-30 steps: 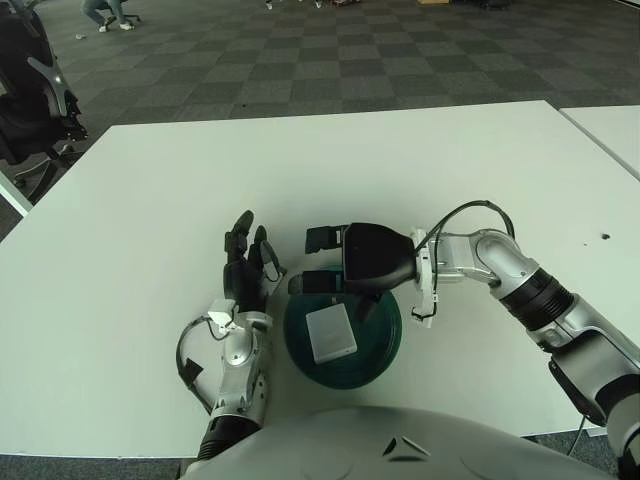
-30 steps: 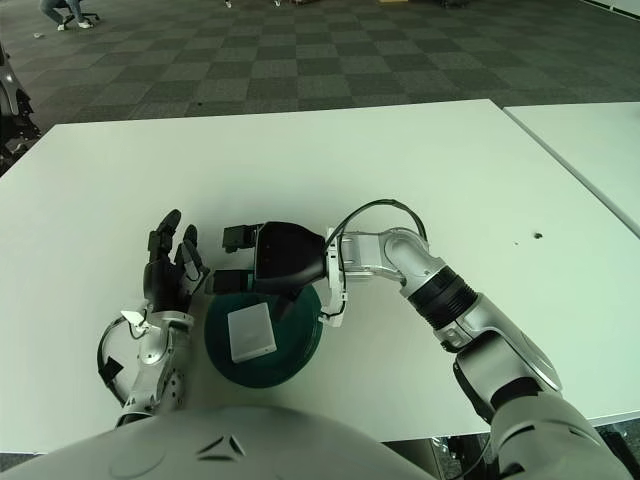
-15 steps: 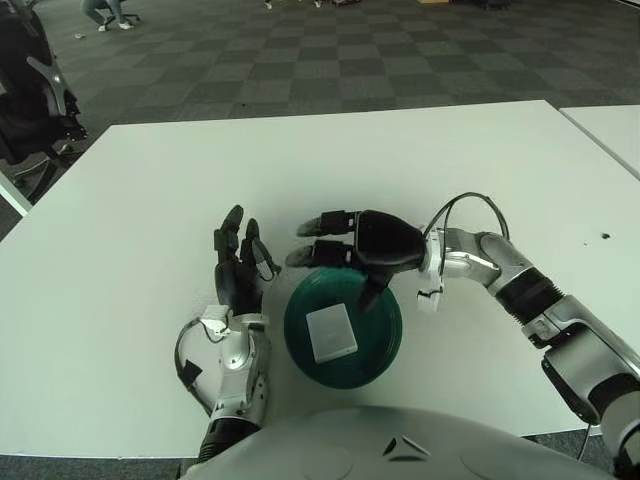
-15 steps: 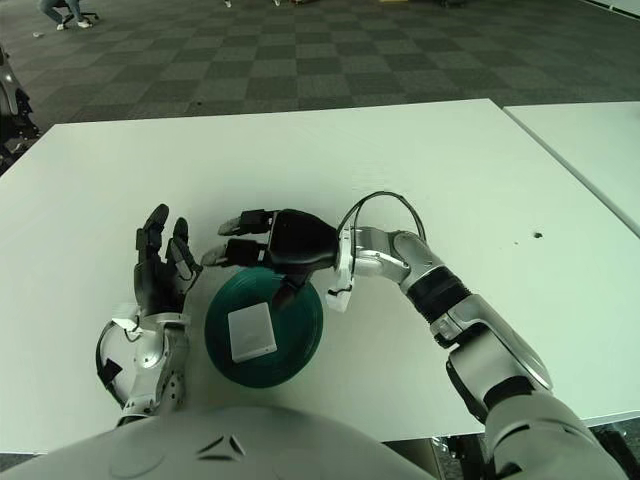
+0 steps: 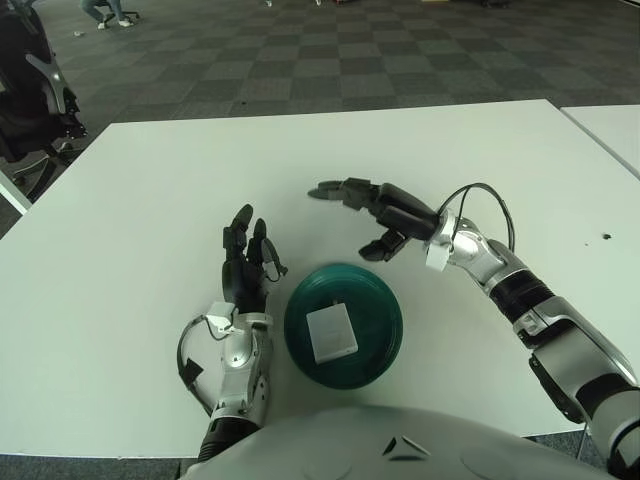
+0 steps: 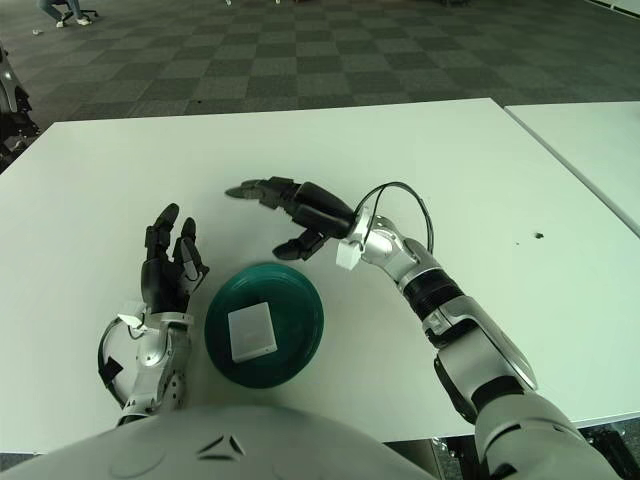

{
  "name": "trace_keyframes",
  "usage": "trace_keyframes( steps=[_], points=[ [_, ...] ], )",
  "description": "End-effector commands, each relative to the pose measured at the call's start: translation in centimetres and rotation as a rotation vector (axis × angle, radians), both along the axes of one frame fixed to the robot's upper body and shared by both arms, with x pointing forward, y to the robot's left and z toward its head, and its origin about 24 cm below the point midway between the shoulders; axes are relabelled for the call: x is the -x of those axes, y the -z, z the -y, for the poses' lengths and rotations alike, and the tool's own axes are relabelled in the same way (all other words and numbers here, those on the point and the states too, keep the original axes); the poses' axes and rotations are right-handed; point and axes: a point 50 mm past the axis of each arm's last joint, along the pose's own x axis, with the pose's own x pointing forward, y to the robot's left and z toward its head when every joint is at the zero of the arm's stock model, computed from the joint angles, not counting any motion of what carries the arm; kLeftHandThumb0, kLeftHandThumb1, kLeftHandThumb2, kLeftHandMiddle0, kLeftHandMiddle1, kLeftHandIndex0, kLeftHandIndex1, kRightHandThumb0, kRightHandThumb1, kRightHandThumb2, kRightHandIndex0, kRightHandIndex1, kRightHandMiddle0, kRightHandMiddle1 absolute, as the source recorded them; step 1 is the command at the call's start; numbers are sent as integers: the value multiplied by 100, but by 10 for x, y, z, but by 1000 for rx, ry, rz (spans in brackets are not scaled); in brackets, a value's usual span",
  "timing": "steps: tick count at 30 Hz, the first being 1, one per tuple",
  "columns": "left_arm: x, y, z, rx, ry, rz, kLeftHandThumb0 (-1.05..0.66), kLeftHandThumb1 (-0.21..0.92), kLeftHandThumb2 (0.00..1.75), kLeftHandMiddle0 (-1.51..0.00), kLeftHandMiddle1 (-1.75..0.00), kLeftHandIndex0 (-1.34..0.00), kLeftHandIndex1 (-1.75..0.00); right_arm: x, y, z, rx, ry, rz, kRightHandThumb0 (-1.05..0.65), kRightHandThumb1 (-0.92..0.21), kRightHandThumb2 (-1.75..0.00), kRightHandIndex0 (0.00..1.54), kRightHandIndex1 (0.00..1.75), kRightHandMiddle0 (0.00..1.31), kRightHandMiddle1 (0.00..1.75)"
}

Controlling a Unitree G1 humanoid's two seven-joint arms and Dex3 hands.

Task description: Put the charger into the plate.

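1. The flat white square charger (image 5: 331,333) lies inside the round dark-green plate (image 5: 385,306) on the white counter (image 5: 140,200); placing looks done.
2. The right hand (image 5: 375,212) hovers beyond the plate, its fingers (image 5: 330,189) spread wide, holding nothing.
3. The left hand (image 5: 245,272) shows left of the plate, fingers open.

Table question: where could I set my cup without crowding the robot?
The table is bare along its far edge and far left, also right of the right robot hand. It is crowded near the robot: the left robot hand sits beside the green plate holding the white charger.
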Motion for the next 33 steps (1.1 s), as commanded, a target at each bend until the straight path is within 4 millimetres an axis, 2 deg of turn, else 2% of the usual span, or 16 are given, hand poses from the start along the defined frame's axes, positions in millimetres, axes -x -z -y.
trace_keyframes(
  steps=[1, 14, 18, 23, 33],
  points=[
    [34, 45, 1, -39, 26, -238, -78, 92, 92, -29, 0, 0, -73, 1, 27, 29, -306, 210, -300, -99, -92, -82, 17, 0, 0, 18],
    [37, 41, -4, -85, 43, -220, -79, 92, 93, -31, -1, 0, -79, 11, 48, 38, -532, 451, -507, -98, -92, -86, 5, 0, 0, 29],
    [38, 39, -5, -87, 46, -215, -79, 92, 92, -32, -1, 0, -82, 21, 57, 40, -588, 518, -558, -96, -92, -84, 4, 0, 0, 35],
    [39, 38, -6, -75, 46, -217, -78, 92, 91, -33, -1, 0, -84, 34, 71, 40, -631, 612, -606, -92, -92, -84, 5, 1, 0, 42],
    [42, 35, -6, -64, 70, -211, -78, 92, 93, -33, -1, 0, -81, 43, 91, 37, -750, 715, -728, -84, -92, -82, 13, 2, 0, 59]
  ],
)
